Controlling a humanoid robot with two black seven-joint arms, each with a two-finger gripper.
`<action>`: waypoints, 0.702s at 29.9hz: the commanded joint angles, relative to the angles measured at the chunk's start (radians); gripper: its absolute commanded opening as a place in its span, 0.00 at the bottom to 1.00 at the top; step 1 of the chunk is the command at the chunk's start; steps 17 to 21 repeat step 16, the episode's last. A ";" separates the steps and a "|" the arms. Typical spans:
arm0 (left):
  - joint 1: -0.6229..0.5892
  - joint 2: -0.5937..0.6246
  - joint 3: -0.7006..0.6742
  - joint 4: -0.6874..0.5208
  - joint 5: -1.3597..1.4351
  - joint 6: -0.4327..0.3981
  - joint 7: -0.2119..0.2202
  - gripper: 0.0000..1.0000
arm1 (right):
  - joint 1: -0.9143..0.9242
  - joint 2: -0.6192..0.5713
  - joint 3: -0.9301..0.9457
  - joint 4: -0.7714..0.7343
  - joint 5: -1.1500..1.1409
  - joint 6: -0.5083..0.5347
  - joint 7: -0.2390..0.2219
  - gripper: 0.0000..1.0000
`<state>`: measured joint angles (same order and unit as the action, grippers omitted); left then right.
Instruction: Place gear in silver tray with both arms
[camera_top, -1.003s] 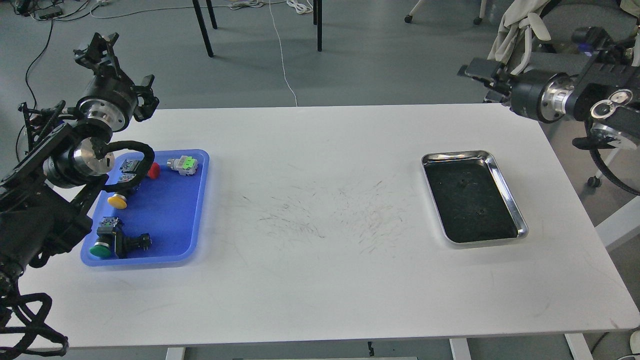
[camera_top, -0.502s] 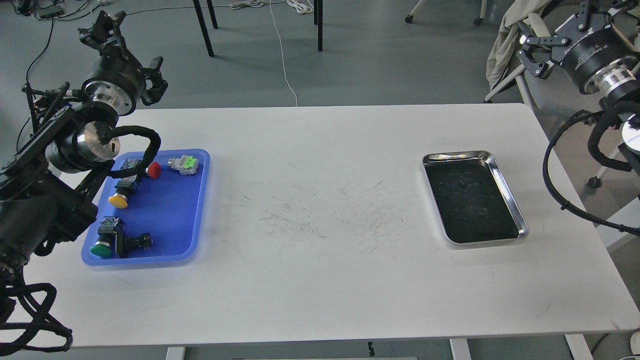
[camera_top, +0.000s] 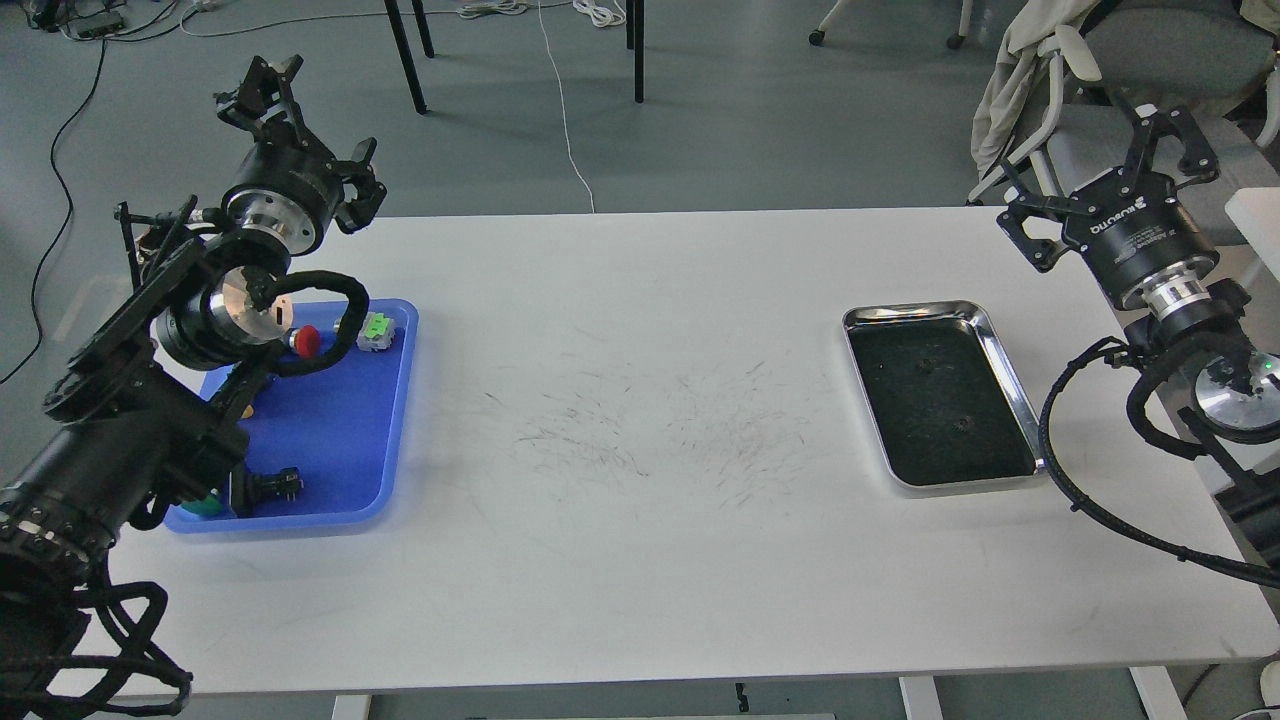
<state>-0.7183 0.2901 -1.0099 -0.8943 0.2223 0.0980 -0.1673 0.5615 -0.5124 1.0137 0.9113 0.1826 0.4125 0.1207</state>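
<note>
Both arms raised at the far corners: left pincer (camera_top: 300, 125) and right pincer (camera_top: 1105, 165) both point up and away, fingers spread wide, nothing held.

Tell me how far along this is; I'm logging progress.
Nothing is delivered yet: the silver tray holds no parts. Nothing is in hand: the left pincer and right pincer hover open and empty. All parts, like the green-topped part, sit in the blue tray, unpicked.
</note>
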 joint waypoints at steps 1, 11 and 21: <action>0.026 -0.031 -0.053 0.001 -0.020 -0.003 -0.003 0.98 | 0.000 0.002 0.014 0.000 0.000 -0.014 0.002 0.99; 0.027 -0.042 -0.072 0.034 -0.021 -0.011 -0.058 0.98 | 0.003 0.065 0.036 -0.023 -0.002 -0.055 0.010 0.99; 0.020 -0.038 -0.068 0.031 -0.012 -0.009 -0.064 0.98 | 0.002 0.065 0.037 -0.022 -0.002 -0.055 0.010 0.99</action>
